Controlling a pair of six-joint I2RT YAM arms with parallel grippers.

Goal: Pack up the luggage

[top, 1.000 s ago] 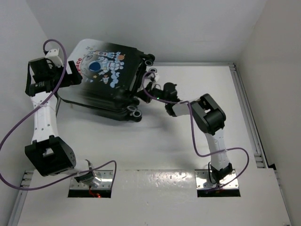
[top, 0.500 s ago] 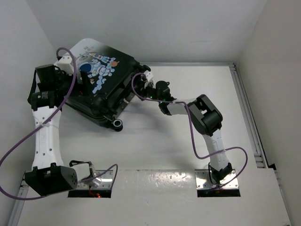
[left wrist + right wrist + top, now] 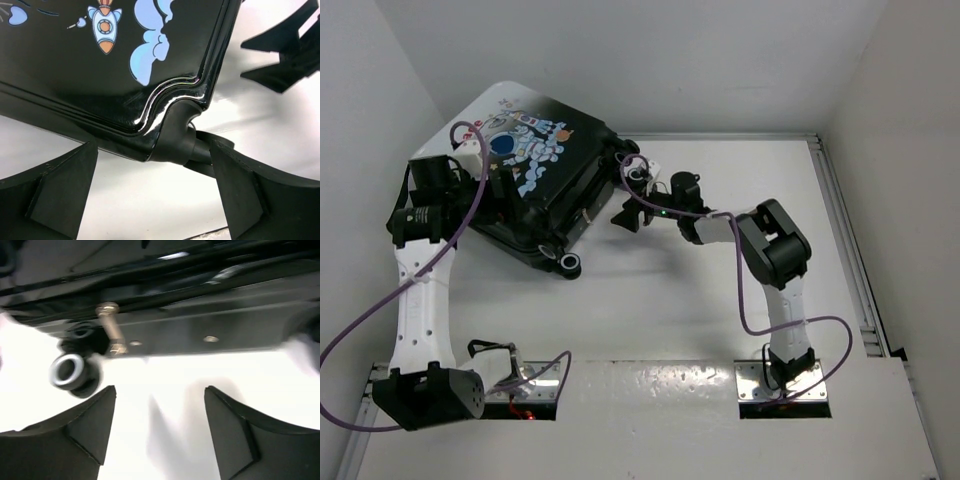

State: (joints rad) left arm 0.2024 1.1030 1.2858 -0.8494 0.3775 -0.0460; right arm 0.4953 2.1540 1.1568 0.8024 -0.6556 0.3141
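1. Suitcase (image 3: 535,175) lies print side up at the far left of the table (image 3: 670,300), near the wall corner.
2. Left claw (image 3: 152,165) is spread wide and empty, over a black corner of the suitcase.
3. Right claw (image 3: 628,214) is spread and empty, just beside the suitcase's bottom edge, near a wheel (image 3: 70,371).

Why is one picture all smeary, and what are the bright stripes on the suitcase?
Right wrist view: everything but the claw is smeared, most of all the suitcase edge and its wheel; that is probably motion blur. Left wrist view: sharp, with white glare lines on the glossy shell rim and a shiny table. Top view: clear, with glare on the near metal strip.
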